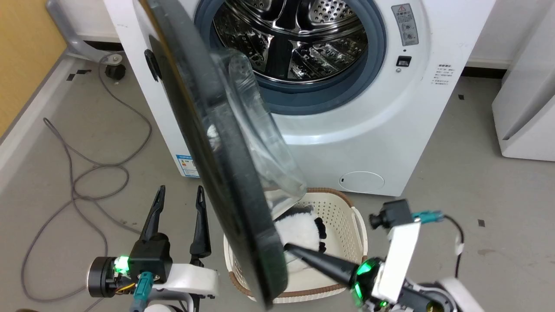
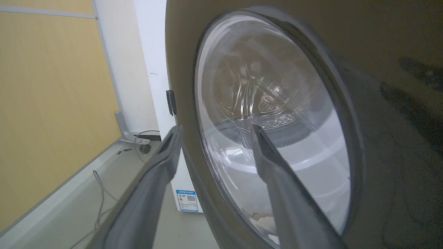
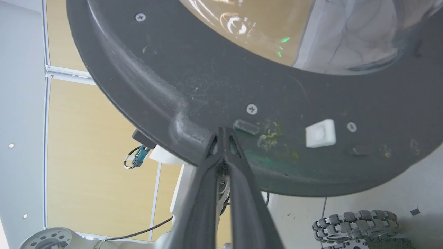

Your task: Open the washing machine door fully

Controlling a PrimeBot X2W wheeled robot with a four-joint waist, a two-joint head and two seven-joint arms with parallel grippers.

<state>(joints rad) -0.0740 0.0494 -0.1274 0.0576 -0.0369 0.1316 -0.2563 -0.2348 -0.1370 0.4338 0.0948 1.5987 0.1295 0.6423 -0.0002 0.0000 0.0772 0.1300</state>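
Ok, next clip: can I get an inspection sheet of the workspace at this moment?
Surface: grey floor, a few small dark marks.
Job's things: washing machine door swung well out, edge-on to the head view; steel drum exposed.
Clutter: white basket under the door, a black-and-white plush toy inside.
Grippers: left claw open, empty, on the door's outer side; right claw shut, tips at the door's inner face near its rim.
Cables: grey cable looped on the floor at left.
Surroundings: white washing machine, yellow wall at left, white cabinet at right.
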